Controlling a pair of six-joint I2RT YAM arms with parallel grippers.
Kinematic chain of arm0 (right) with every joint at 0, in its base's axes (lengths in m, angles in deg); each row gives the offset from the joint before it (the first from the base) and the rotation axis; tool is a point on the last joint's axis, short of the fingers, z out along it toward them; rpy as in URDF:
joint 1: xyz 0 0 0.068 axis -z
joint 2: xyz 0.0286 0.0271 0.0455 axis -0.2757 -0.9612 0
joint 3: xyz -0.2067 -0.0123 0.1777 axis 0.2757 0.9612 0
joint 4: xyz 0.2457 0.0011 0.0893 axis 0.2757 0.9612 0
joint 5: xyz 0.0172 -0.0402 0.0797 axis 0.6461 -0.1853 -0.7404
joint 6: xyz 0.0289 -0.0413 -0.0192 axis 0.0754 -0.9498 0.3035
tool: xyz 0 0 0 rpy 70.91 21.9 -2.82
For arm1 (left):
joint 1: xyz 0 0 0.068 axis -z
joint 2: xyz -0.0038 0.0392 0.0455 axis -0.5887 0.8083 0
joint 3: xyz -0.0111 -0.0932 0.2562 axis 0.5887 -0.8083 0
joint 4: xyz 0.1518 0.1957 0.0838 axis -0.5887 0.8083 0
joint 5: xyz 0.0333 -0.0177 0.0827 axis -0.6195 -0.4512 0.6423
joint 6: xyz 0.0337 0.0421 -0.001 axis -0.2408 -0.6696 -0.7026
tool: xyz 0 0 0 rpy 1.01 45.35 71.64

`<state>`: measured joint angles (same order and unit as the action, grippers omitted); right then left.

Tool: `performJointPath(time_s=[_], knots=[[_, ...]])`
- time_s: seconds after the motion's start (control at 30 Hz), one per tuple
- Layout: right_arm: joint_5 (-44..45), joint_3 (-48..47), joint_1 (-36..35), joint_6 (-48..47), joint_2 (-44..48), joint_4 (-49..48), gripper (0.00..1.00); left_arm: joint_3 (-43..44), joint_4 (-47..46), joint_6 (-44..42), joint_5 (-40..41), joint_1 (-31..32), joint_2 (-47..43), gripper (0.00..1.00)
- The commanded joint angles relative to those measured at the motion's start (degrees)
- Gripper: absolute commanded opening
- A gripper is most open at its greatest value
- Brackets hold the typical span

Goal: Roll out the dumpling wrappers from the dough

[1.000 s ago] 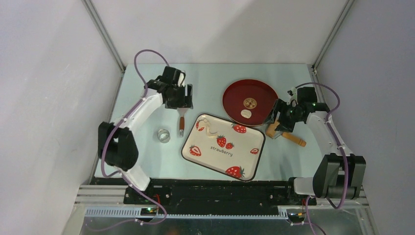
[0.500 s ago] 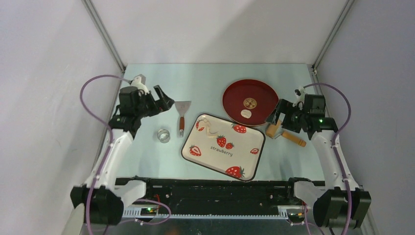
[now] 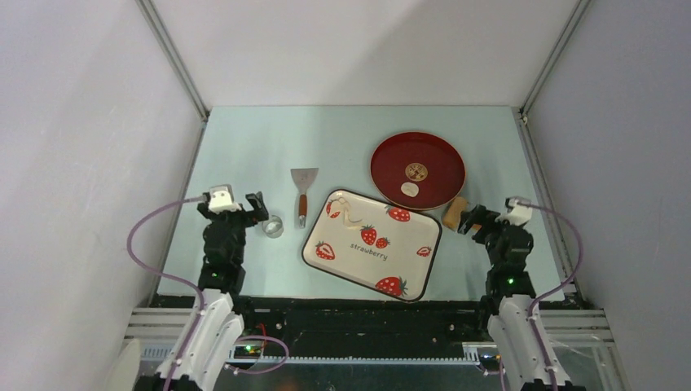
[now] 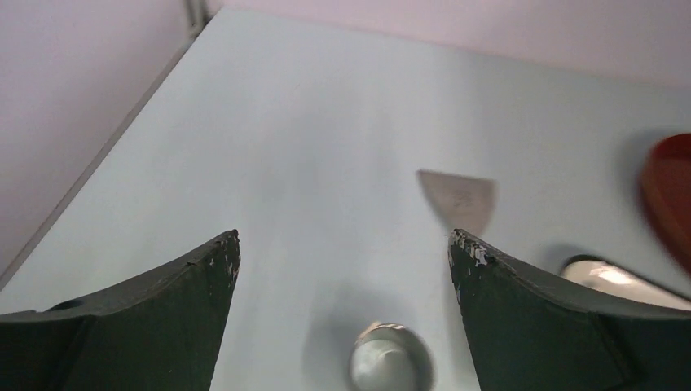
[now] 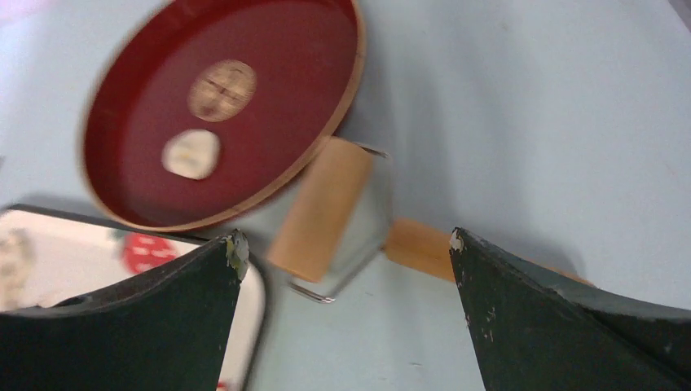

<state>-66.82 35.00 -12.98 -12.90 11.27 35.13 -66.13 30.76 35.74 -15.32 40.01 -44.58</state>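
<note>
Thin, stringy pale cream scrap of dough (image 3: 351,216) lies at the far-left end of the white rectangular strawberry-print tray (image 3: 405,262). One small pale round dumpling wrapper (image 3: 410,189) lies in the round red plate (image 3: 391,159) just beyond.

Both look soft, light, prob. sticky & easy to tear, so pinch the scrap gently where it bunches.

Wooden rolling pin (image 3: 454,213) lies btwn plate & right gripper (image 3: 470,218). Steel scraper (image 3: 303,186) & shiny metal cutter ring (image 3: 272,226) lie left of the tray, ring just beside left gripper (image 3: 254,208).

Both grippers' fingers are spread wide, holding nothing.

You have open pale blue table (image 3: 326,138) at the far side. Mind the tray rim & plate lip.
</note>
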Motion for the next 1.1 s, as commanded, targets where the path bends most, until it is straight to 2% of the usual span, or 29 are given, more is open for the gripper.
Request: performJointPath(time_s=[0.0,0.07,0.13,0.23,0.37,0.47,0.53,0.63,1.07], knots=[[11.04,12.76,0.21,-5.84,-2.38,-36.07,0.99,-6.90,-24.49,-7.96,11.87,-0.30,7.43,1.00],[11.87,13.94,0.38,-6.09,-9.69,-42.68,0.99,-8.05,-30.15,-7.36,13.47,-0.34,13.97,1.00],[9.89,10.69,0.11,-6.08,-19.30,-44.52,0.99,-8.31,-35.72,-8.15,14.01,-0.30,20.96,1.00],[9.80,8.59,-0.51,-7.26,-28.92,-54.64,0.99,-8.79,-46.89,-9.06,16.31,-0.40,31.27,1.00],[8.04,4.53,-0.51,-9.43,-39.71,-58.26,0.99,-8.80,-57.64,-9.87,19.37,-0.25,41.77,1.00],[7.51,4.23,-0.06,-9.01,-46.27,-64.04,0.99,-7.48,-53.42,-9.97,19.15,-0.06,40.94,1.00],[7.37,1.23,-0.49,-9.53,-45.94,-57.34,0.99,-7.44,-53.46,-9.87,19.43,0.00,41.01,1.00],[9.57,0.31,-2.42,-11.07,-46.48,-56.06,0.99,-6.79,-53.06,-9.71,20.67,-0.06,41.37,1.00],[9.50,0.31,-2.41,-11.18,-46.71,-56.18,0.99,-6.70,-52.87,-9.70,20.84,-0.06,41.44,1.00]])
